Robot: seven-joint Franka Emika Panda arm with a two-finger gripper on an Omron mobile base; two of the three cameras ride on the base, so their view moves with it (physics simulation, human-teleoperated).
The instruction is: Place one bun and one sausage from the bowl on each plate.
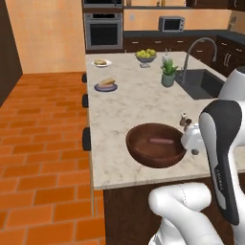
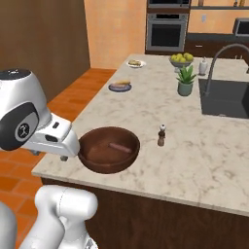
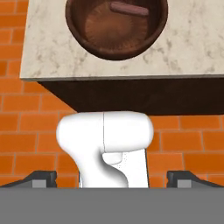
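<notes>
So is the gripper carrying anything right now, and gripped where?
Nothing is held. The gripper has its jaws wide open with nothing between them, and one sausage lies in the bowl.

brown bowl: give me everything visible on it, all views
The bowl is wide, round and dark reddish-brown, wood-like, with faint outward streaks on its inner floor in the hand view. It sits upright on the marble counter near the front edge, broader than either far plate. One sausage lies inside, toward the far side; no bun shows in it. A small pepper mill stands apart to its right. Nothing grips it.
</notes>
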